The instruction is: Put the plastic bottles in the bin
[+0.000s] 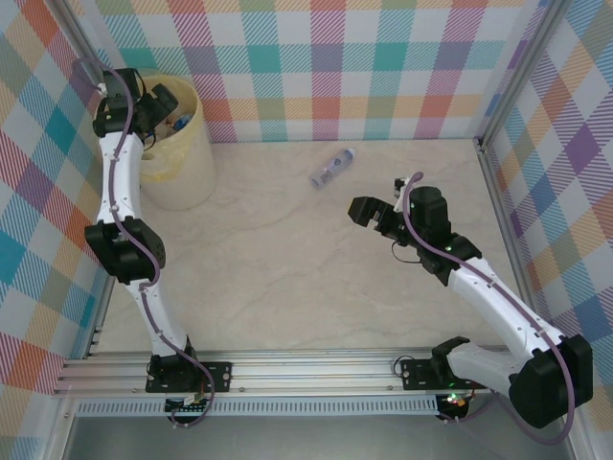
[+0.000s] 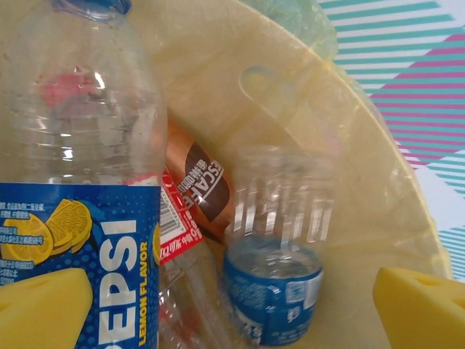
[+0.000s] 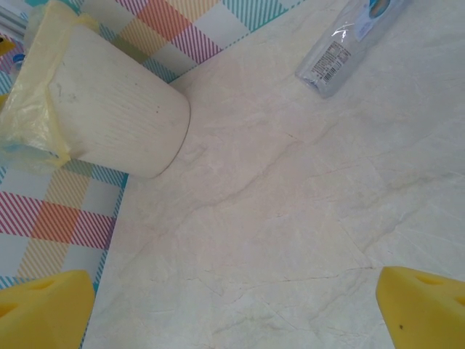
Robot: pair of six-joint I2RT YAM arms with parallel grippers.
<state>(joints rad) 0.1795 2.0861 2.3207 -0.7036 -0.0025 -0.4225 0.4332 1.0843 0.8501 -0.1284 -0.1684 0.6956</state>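
Observation:
The bin point(image 1: 182, 144), a pale-yellow bucket with a bag liner, stands at the table's far left. My left gripper point(image 1: 158, 105) hangs over its mouth. In the left wrist view that gripper point(image 2: 232, 309) is open, its yellow pads point(image 2: 43, 309) wide apart and gripping nothing. Below it, inside the bin's liner point(image 2: 363, 182), lie a blue-labelled Pepsi bottle point(image 2: 80, 218), a brown-labelled bottle point(image 2: 200, 182) and a small blue-labelled bottle point(image 2: 272, 291). One clear bottle point(image 1: 332, 168) lies on the table at centre back. My right gripper point(image 1: 369, 213) is open, short of it and to its right.
In the right wrist view the bin point(image 3: 109, 109) is at upper left and the loose bottle point(image 3: 349, 43) at the top right, with bare marble table point(image 3: 254, 218) between my open right gripper point(image 3: 236, 313) and both. Checked walls point(image 1: 335, 57) close in the back and sides.

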